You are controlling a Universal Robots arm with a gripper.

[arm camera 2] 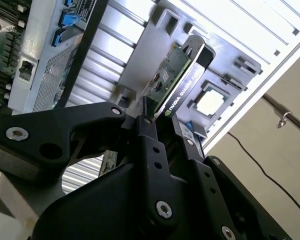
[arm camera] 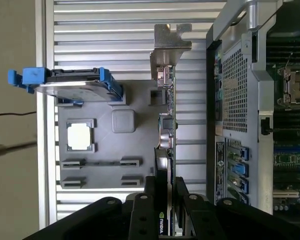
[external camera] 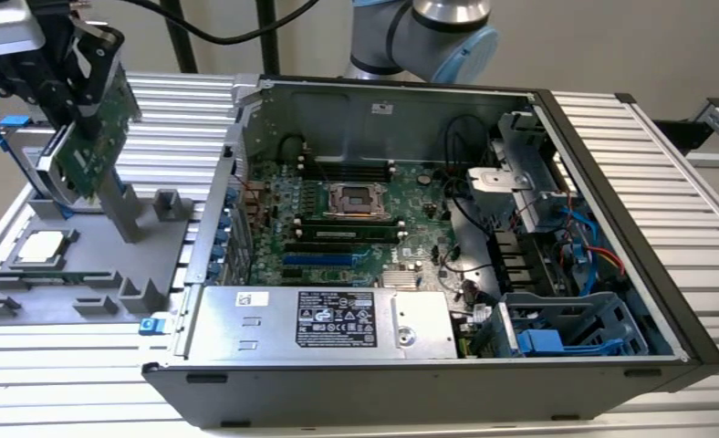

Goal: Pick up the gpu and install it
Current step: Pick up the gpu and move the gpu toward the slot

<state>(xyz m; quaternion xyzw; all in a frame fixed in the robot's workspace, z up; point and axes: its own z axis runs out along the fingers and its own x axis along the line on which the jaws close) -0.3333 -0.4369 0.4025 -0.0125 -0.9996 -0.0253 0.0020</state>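
The gpu [external camera: 94, 137] is a green card with a silver end bracket [external camera: 122, 210]. It is tilted over the grey holder tray [external camera: 86, 274] at the exterior view's left, outside the computer case. My gripper [external camera: 67, 91] is shut on its upper end. In the first wrist view the gpu [arm camera: 165, 125] is edge-on, running from my gripper [arm camera: 165, 187] out to the bracket [arm camera: 169, 42]. In the second wrist view the black fingers [arm camera 2: 150, 142] clamp the gpu [arm camera 2: 172, 80]. Whether the bracket tip touches the tray I cannot tell.
The open computer case [external camera: 603, 182] lies to the exterior view's right of the tray, with its motherboard [external camera: 348, 228], blue slots [external camera: 317, 260] and power supply [external camera: 323, 319]. The tray also holds a processor chip [external camera: 41, 248] and a hard drive in a blue frame [arm camera: 72, 82].
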